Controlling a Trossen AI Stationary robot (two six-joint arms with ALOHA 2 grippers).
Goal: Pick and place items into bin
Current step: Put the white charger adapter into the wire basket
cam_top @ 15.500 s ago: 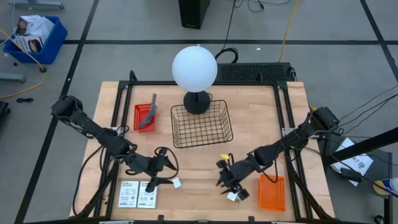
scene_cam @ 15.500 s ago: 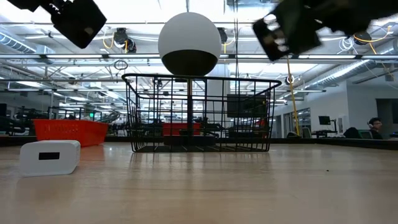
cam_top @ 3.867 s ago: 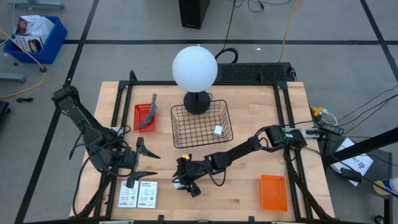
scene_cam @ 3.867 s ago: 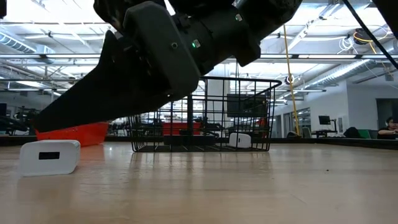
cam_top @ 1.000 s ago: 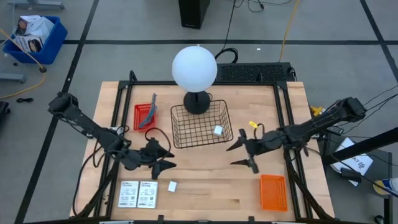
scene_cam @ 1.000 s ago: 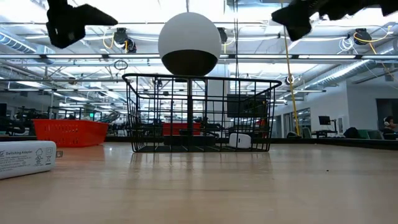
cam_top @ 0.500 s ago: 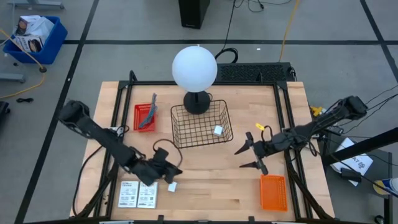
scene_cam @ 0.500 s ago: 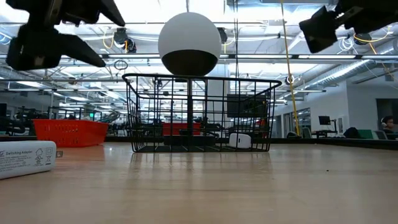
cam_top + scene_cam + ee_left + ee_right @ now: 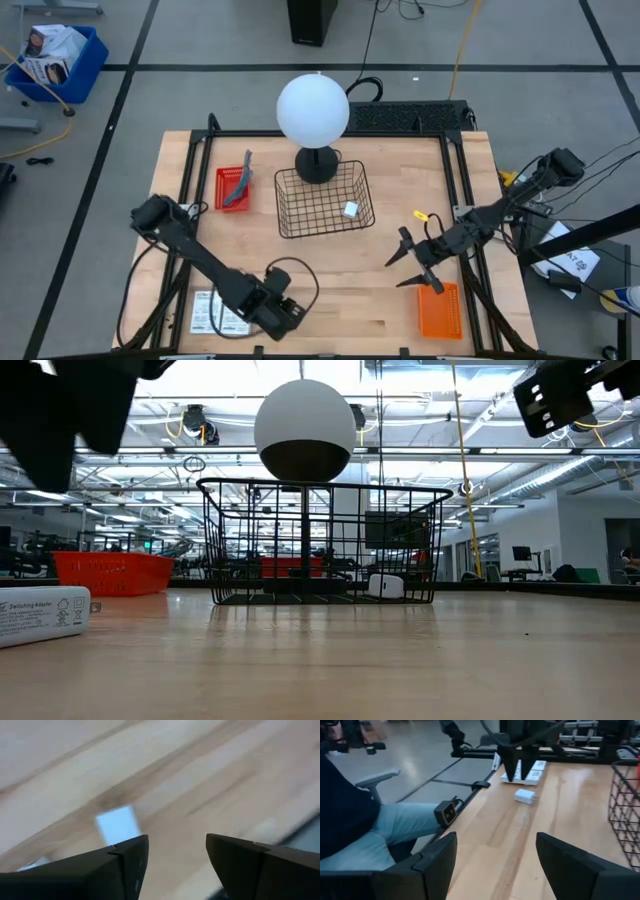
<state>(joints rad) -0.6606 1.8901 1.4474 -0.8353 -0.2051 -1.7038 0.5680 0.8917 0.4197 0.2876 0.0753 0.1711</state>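
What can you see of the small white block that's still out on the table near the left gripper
The small white block is a rectangular plastic-looking charger-type piece with small prongs at one end. It lies flat on the wooden table, outside the wire basket, close to the two white cards. In the low view its side carries printed text. The left gripper hangs open just above it without touching; nothing holds it.

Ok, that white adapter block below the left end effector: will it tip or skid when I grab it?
Tipping seems unlikely: the white adapter block lies low on a long side. It may skid, since its shell looks smooth and the wooden table is bare. It is probably light and rigid. The left end effector is open above it.
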